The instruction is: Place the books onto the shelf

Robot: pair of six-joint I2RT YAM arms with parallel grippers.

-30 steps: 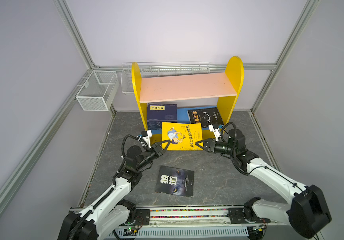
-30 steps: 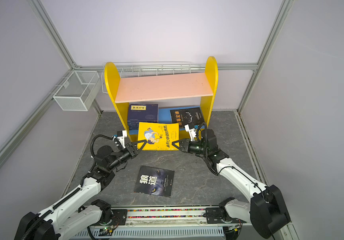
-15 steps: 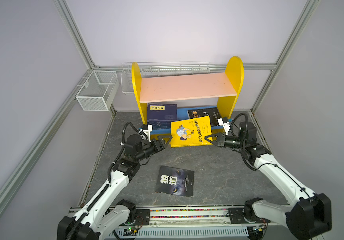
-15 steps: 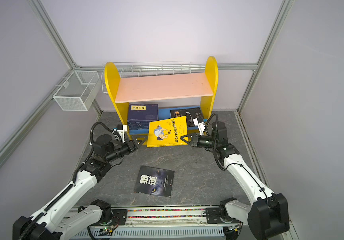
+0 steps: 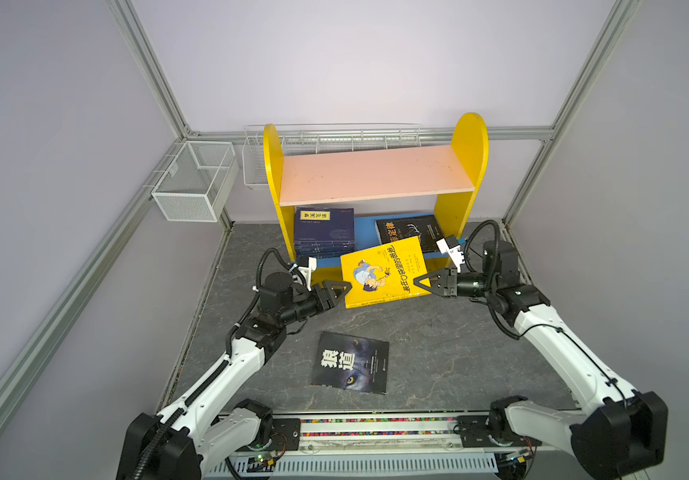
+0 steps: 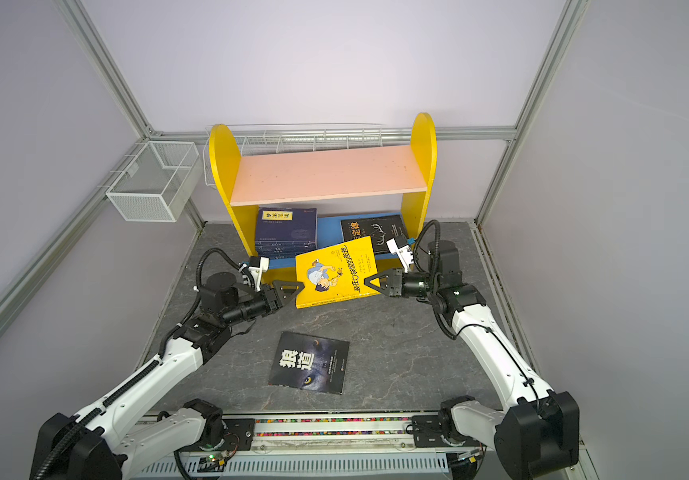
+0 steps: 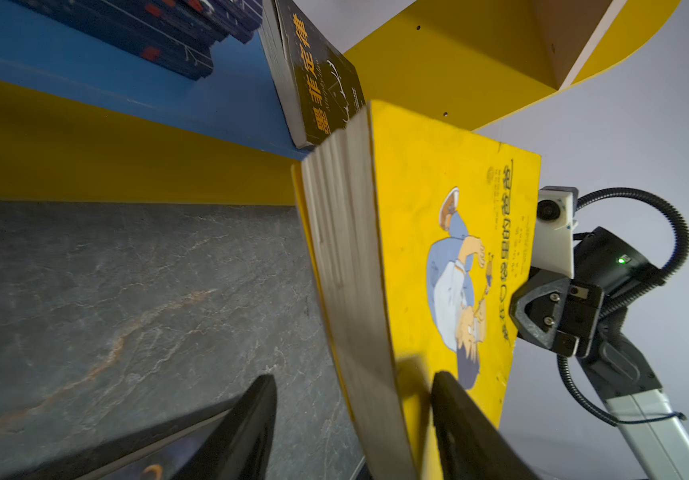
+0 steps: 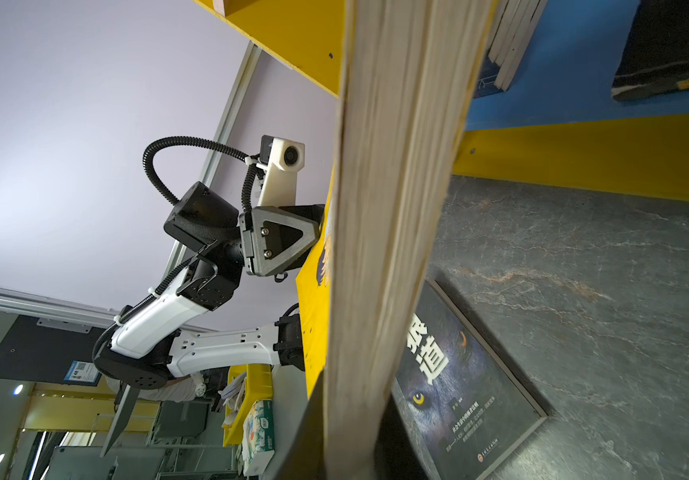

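1. The grey stone-patterned table (image 5: 459,353) fills both top views, and the two arms reach in from its 6 o'clock edge.
2. The shelf (image 5: 376,174) stands at 12 o'clock against the back wall. Its pink upper board is bare, and books lie on its blue lower board (image 5: 365,230).
3. A white mesh basket (image 5: 193,183) hangs on the wall frame at about 10 o'clock, well apart from the books.
4. A stack of navy books (image 5: 324,230) lies flat at the 9 o'clock end of the lower board.
5. The yellow cartoon-cover book (image 5: 384,272) is held at a slant just in front of the shelf. Its far corner overlaps the black book (image 5: 411,232), which lies at the board's 3 o'clock end.
6. The wolf-eye book (image 5: 351,361) lies flat on the table toward 6 o'clock, untouched.
7. The right gripper (image 5: 419,282) is clamped on the yellow book's 3 o'clock edge.
8. The left gripper (image 7: 353,386) stands parted astride the book's 8 o'clock corner. One finger is clear of the pages, and whether the other touches the cover is hard to tell.
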